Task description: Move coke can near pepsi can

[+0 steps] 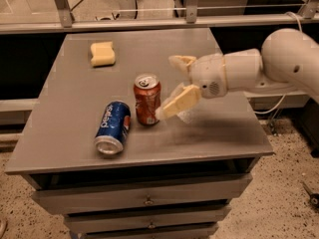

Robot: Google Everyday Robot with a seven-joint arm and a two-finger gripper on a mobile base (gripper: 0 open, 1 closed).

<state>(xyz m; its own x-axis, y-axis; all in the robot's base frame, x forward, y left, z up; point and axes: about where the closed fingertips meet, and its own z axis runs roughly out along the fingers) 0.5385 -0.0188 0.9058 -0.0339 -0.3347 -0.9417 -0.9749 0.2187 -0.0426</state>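
The coke can, red with a silver top, stands upright on the grey table. The pepsi can, blue with white lettering, lies on its side just left of it, silver end toward the front edge. My gripper is open just right of the coke can. Its near finger is level with the can's lower right side and the far finger is behind and to the right. The fingers no longer enclose the can.
A yellow sponge lies at the back left of the table. My white arm reaches in from the right over the table's right edge. Drawers sit below the tabletop. A metal rail runs behind the table.
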